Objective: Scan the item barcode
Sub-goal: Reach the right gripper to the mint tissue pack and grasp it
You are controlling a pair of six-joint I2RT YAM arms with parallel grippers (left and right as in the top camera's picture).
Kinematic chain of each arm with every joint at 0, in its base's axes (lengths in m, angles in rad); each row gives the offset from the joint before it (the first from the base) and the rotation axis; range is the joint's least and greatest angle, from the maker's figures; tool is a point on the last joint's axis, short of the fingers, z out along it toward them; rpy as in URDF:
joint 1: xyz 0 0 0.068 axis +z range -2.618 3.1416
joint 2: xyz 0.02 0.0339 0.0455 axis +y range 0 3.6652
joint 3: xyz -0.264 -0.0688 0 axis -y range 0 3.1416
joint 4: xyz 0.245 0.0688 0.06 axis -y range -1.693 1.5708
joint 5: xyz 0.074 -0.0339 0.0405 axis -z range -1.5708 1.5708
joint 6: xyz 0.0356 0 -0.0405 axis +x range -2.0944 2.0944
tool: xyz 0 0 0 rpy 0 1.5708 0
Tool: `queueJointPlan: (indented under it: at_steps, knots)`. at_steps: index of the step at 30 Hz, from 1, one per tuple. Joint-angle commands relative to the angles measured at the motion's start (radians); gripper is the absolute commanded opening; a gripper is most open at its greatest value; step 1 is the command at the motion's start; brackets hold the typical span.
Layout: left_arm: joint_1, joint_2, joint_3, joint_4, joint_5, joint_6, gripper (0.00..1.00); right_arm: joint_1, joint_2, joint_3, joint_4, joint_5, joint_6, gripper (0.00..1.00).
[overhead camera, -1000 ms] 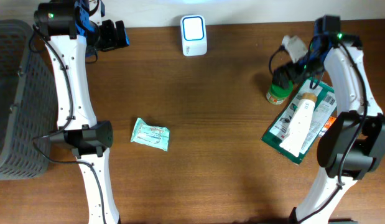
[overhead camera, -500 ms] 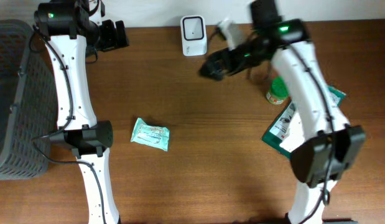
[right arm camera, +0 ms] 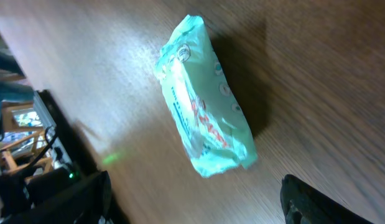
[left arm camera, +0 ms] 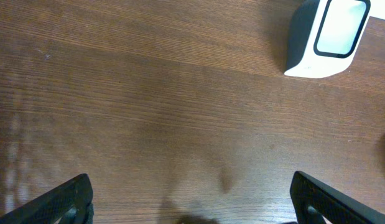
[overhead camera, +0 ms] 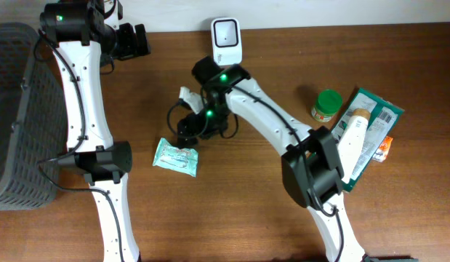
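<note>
Right wrist: mint-green packet point(right arm camera: 204, 118) (red print)

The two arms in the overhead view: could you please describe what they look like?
Both the left arm and the right arm have slim white links joined by bulky black joint housings. Each has a small green light glowing on the black housing nearest its jaws. Thin black cables run along the white links. The jaws themselves are black.

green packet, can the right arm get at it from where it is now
Probably yes. The right hand hovers close by the green packet with its jaws open. The packet lies alone on the bare table, and nothing sits between it and the hand.
</note>
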Motion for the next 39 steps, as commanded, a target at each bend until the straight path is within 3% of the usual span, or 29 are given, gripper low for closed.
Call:
queueJointPlan:
  at_steps: [1,18,21,25,26,27,33,39]
  knots:
    - [0.003,-0.008,0.014,-0.001,-0.007,0.01,0.99,0.026,0.045,-0.006,0.023,0.076,0.084,0.84]
    - [0.003,-0.008,0.014,-0.001,-0.007,0.01,0.99,0.058,0.178,-0.024,0.08,0.018,0.173,0.65]
    - [0.003,-0.008,0.014,-0.001,-0.007,0.009,0.99,0.067,0.178,-0.026,0.083,0.021,0.173,0.52]
    - [0.003,-0.008,0.014,-0.001,-0.007,0.009,0.99,0.068,0.178,-0.026,0.083,0.022,0.173,0.2]
    - [0.003,-0.008,0.014,-0.001,-0.007,0.01,0.99,0.068,0.178,-0.026,0.082,0.022,0.173,0.08]
    - [0.003,-0.008,0.014,-0.001,-0.007,0.01,0.99,0.068,0.178,-0.026,0.082,0.021,0.173,0.04]
    - [0.003,-0.008,0.014,-0.001,-0.007,0.01,0.99,0.05,0.163,-0.025,0.056,0.085,0.142,0.04]
    - [0.003,-0.008,0.014,-0.001,-0.007,0.01,0.99,-0.041,-0.034,-0.024,-0.099,0.368,0.134,0.04]
